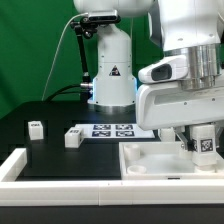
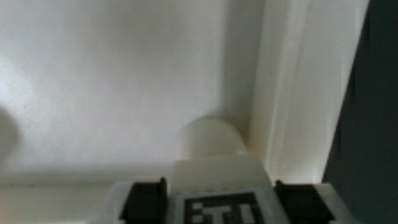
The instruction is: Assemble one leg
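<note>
My gripper (image 1: 203,146) is shut on the leg (image 1: 203,142), a short white post with a black-and-white tag, and holds it over the near right corner of the white tray-like part (image 1: 150,160) in the exterior view. In the wrist view the leg (image 2: 214,205) sits between my two dark fingers (image 2: 151,200), tag facing the camera. Below it lies the tray's floor, with a small round boss (image 2: 214,138) close to the raised rim (image 2: 294,90). Two more legs (image 1: 36,128) (image 1: 72,137) lie on the black table at the exterior view's left.
The marker board (image 1: 110,130) lies on the table in front of the robot base (image 1: 110,75). A white frame edge (image 1: 20,165) runs along the front and the exterior view's left of the table.
</note>
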`<state>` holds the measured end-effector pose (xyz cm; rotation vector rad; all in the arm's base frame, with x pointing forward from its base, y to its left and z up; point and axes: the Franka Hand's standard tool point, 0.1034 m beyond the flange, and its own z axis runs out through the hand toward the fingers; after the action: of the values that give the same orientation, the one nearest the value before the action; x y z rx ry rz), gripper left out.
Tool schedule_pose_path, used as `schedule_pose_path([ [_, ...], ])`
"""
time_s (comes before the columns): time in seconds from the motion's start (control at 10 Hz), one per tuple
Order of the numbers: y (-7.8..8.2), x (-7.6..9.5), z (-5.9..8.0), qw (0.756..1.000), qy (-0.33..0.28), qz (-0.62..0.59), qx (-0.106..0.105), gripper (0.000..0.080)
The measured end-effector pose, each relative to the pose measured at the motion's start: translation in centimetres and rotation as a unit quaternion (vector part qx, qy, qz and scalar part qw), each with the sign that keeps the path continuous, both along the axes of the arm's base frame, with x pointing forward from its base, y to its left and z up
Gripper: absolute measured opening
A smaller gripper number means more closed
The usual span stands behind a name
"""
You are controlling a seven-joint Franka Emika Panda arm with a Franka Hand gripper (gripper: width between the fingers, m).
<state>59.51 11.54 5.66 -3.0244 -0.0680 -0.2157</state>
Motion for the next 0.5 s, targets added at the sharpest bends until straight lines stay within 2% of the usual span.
schedule_pose_path([
  [0.2,-0.02,0.05,0.01,1.000,-0.001,0.000,0.000,0.0290],
  [0.4,-0.04,0.05,0.01,1.000,-0.001,0.000,0.000,0.0536],
  [0.5,-0.04,0.04,0.00,1.000,-0.001,0.000,0.000,0.0536],
])
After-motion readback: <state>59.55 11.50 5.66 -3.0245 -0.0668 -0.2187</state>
